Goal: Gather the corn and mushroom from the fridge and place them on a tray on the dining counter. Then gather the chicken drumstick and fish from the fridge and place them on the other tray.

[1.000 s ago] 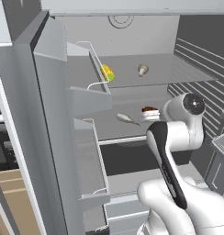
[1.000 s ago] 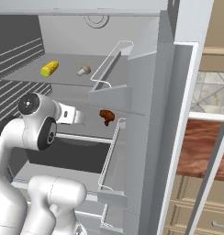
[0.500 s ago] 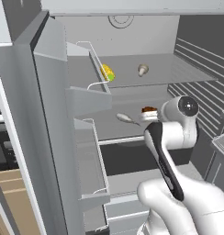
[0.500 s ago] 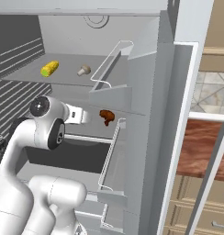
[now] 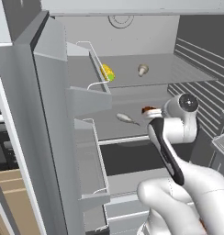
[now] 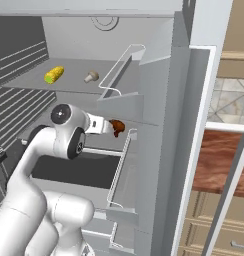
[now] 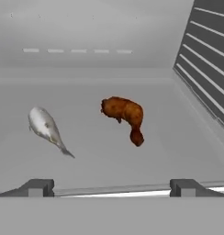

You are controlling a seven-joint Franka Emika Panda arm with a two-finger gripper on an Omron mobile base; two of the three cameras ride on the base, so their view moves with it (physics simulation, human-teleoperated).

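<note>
My jaws stand wide apart, holding nothing, at the front edge of the fridge's middle shelf. The chicken drumstick lies mid-shelf straight ahead, the fish nearer the left edge; corn and mushroom sit on the upper shelf. If I reach in low, a finger could strike the shelf's front edge, or nudge the drumstick towards the back wall.
</note>
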